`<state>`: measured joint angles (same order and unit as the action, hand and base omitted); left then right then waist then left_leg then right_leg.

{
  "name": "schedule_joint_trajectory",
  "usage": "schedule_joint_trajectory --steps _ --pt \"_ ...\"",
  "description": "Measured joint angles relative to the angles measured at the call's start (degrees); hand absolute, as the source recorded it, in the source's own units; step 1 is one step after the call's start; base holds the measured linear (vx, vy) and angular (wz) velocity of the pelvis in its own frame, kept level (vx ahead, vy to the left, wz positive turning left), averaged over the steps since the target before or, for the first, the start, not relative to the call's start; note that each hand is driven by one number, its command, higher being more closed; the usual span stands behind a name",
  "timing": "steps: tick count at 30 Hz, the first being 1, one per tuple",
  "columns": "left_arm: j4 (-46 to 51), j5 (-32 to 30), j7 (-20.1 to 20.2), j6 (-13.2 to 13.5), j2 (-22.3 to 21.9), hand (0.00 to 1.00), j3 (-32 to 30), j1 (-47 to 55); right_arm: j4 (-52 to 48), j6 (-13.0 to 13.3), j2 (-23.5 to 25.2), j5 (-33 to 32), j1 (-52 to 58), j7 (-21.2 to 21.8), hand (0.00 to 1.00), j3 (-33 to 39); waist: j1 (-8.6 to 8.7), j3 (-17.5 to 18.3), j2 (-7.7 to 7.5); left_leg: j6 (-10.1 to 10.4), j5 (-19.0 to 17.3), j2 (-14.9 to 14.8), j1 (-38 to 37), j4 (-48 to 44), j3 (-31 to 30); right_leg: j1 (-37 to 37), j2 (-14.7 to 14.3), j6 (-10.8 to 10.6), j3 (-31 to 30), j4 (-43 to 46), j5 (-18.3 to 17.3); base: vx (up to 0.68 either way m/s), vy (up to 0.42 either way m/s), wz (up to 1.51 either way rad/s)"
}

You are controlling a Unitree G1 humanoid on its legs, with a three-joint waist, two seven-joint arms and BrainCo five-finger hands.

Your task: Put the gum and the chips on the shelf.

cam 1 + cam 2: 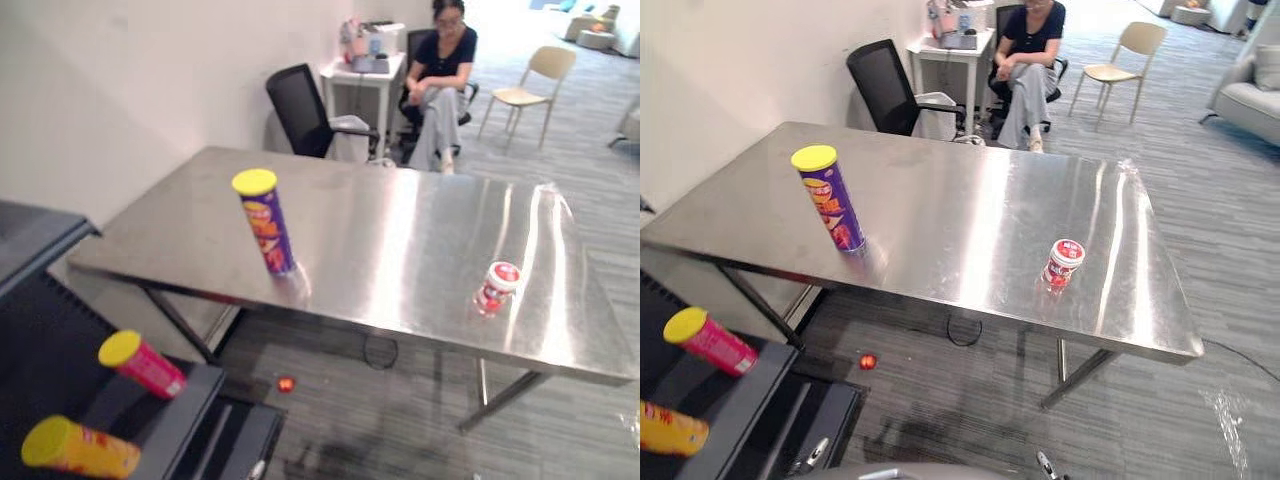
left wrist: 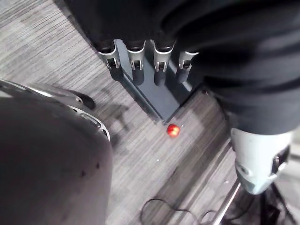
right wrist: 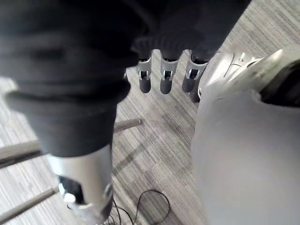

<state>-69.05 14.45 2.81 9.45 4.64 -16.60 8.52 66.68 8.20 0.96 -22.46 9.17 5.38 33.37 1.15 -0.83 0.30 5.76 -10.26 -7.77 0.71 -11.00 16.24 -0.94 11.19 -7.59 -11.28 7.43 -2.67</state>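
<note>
The left robot hand (image 2: 137, 65) hangs over the grey carpeted floor (image 2: 56, 56), fingers straight and slack, holding nothing. Just past its fingertips lies a corner of the dark shelf (image 2: 159, 101), and a small red ball (image 2: 173, 130) sits on the floor just beyond that corner. The right robot hand (image 3: 166, 75) also hangs over the floor, fingers loose and empty.

Both task things stand upright on the shiny steel tabletop (image 1: 400, 230), well apart from either robot hand. The tall purple chips can (image 1: 266, 225) with a yellow lid is ahead on the left robot hand's side. The small red-and-white round gum tub (image 1: 496, 287) is ahead on the right robot hand's side, near the closer table edge.

On the shelf, by the left robot hand's side, stand a pink can (image 1: 145, 363) and an orange-yellow can (image 1: 80, 448), both yellow-lidded.
</note>
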Motion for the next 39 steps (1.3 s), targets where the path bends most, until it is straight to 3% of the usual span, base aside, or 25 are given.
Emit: schedule_joint_trajectory --steps 2,3,6,11,14,19,24,30,33,39 --pt "-0.6 -0.9 -0.1 0.0 0.6 0.00 3.0 -0.3 1.6 0.0 -1.0 0.1 -1.5 0.0 0.00 -0.1 0.20 0.3 0.68 -0.3 0.2 -0.1 -0.5 1.3 2.5 -1.6 0.0 0.0 3.6 -1.4 3.5 0.03 0.124 -0.84" --pt "-1.0 -1.9 -0.2 0.0 0.8 0.00 4.9 -0.6 2.2 0.0 -1.6 0.2 -2.0 -0.1 0.00 -0.2 0.15 0.0 1.49 -0.8 0.5 -0.4 -0.9 1.9 3.5 -1.8 0.0 0.5 9.8 -2.6 5.5 0.03 0.071 -0.61" --pt "-1.6 -2.2 -0.1 -0.1 1.6 0.00 8.4 -1.6 4.0 0.0 -2.8 2.1 -2.2 -0.2 0.00 -0.2 0.03 -0.3 1.83 -0.9 0.6 0.3 -2.4 2.7 3.8 -0.3 0.7 2.0 21.7 -5.6 6.9 0.02 0.022 -0.51" --pt "-1.5 -2.3 0.2 -0.1 1.6 0.00 9.6 -1.6 4.6 0.0 -3.8 2.3 -2.1 -0.3 0.00 -0.1 -0.18 -0.4 2.18 -0.9 0.7 0.7 -4.0 4.5 3.5 1.5 0.4 1.8 22.5 -8.8 6.7 -0.07 -0.045 -0.14" --pt "-1.6 -2.3 0.2 -0.2 1.9 0.00 9.5 -1.4 5.2 0.0 -4.1 2.3 -2.9 -1.2 0.00 -0.1 -0.38 -1.1 1.17 -0.4 2.7 1.5 -4.3 7.1 3.8 1.2 0.7 0.4 23.8 -10.9 6.1 -0.14 -0.096 -0.14" --pt "-1.3 -4.4 0.2 -0.1 1.5 0.00 8.8 -0.8 5.3 0.0 -5.1 2.4 -2.3 -1.5 0.00 2.5 -0.40 -1.1 1.37 0.5 4.5 0.9 -6.1 11.7 3.3 1.2 -1.1 -0.1 23.7 -12.5 5.8 -0.13 -0.101 -0.12" --pt "-1.2 -4.5 0.3 -0.1 1.7 0.00 8.3 -0.4 5.1 0.0 -8.6 4.5 -2.6 -3.2 0.00 12.0 0.10 -0.9 1.18 0.7 4.6 0.5 -5.9 12.7 3.3 0.8 -2.0 -0.2 23.2 -13.5 5.9 0.00 -0.034 -0.09" --pt "-0.7 -4.5 0.9 -0.1 1.6 0.00 7.1 0.1 3.9 0.0 -17.1 3.6 -7.6 -4.0 0.00 25.7 0.35 -0.3 1.58 1.0 4.5 0.7 -6.0 12.6 4.1 -0.9 -2.3 -0.2 20.6 -13.3 7.5 0.11 0.011 -0.18" --pt "0.2 -4.5 1.0 -0.1 1.0 0.00 6.5 0.1 -2.5 0.3 -19.9 2.2 -9.2 -5.2 0.00 24.9 0.48 -0.2 1.69 1.0 3.4 0.8 -6.0 12.0 3.8 -0.9 -2.2 -0.2 20.4 -13.3 7.5 0.08 0.011 -0.10" --pt "2.1 -3.9 0.8 0.0 0.1 0.00 5.3 0.9 -28.4 3.1 -21.1 4.9 -8.9 -11.4 0.00 16.5 0.47 -0.2 1.75 0.5 1.3 1.1 -5.8 10.2 3.7 -0.9 -1.6 0.0 20.1 -12.6 7.4 0.01 0.013 -0.04"
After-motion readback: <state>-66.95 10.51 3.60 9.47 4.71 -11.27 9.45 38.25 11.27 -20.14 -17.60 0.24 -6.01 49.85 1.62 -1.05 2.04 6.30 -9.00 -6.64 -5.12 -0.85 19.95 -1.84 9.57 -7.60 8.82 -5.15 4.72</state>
